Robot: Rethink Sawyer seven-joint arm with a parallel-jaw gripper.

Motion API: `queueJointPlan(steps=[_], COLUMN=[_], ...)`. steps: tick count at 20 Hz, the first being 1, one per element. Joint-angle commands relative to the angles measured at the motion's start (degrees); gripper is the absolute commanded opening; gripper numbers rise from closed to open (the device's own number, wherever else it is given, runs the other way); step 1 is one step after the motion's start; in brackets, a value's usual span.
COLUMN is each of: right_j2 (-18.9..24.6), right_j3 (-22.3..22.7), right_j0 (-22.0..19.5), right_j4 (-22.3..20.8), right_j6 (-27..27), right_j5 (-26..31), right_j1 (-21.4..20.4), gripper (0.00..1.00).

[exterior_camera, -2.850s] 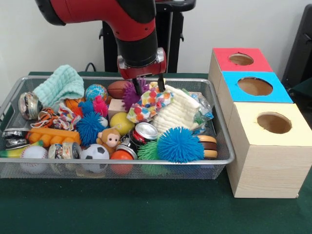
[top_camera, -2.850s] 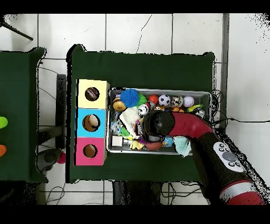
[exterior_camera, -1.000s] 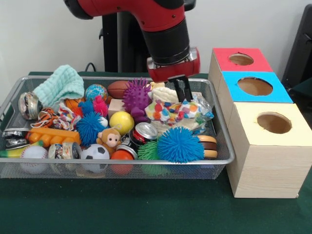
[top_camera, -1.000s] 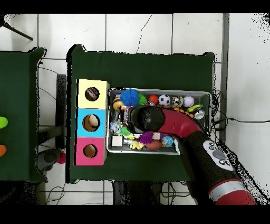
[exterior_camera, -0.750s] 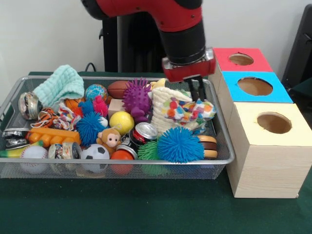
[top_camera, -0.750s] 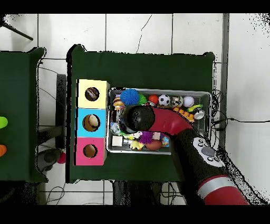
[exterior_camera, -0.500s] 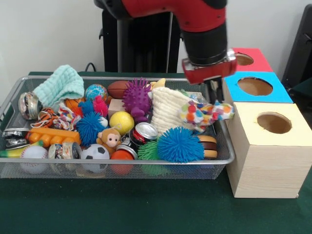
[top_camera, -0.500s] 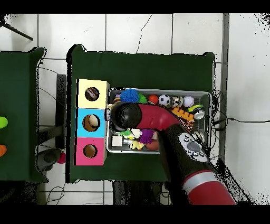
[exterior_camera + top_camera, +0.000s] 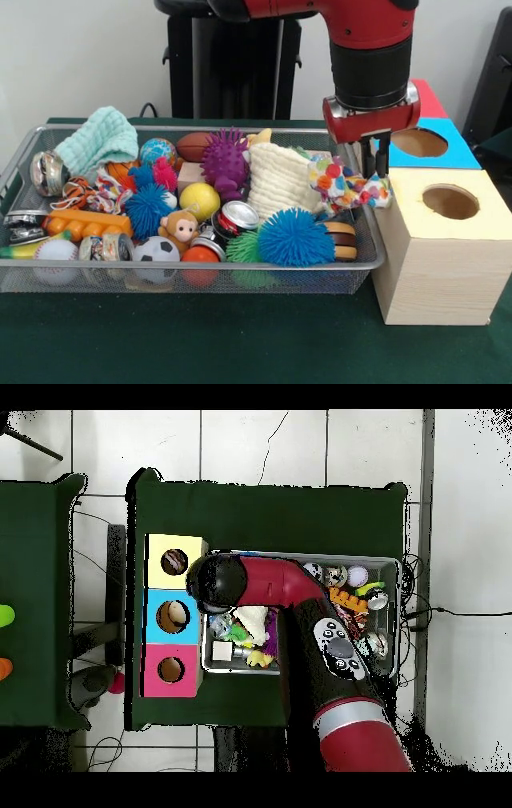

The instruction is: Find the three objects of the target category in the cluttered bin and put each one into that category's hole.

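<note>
Now we are mid-carry: leaving the wire bin (image 9: 48,276), our claw (image 9: 373,160) is clamped on the polka-dot cloth (image 9: 350,186) — it hangs over the bin's right rim beside the yellow box (image 9: 448,240). Next, we judge, it must travel right over a hole (image 9: 450,202) — then let go.

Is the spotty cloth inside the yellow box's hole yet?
No, the spotty cloth hangs from the gripper beside the yellow box, outside its hole.
</note>
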Motion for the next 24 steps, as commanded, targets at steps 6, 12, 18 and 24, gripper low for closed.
queueJointPlan(steps=[6, 12, 18, 24], right_j2=[-0.19, -0.23, 0.21, 0.0], right_j3=[-8.4, -13.29, -11.19, -7.32], right_j0=[-0.16, -0.45, -0.75, 0.09], right_j4=[6.4, 6.23, 8.71, 12.44], right_j6=[10.52, 7.41, 9.76, 12.79], right_j5=[11.78, 19.57, 17.49, 13.77], right_j1=[-1.49, -2.43, -1.65, -0.97], gripper=[0.0, 0.0, 0.0, 0.0])
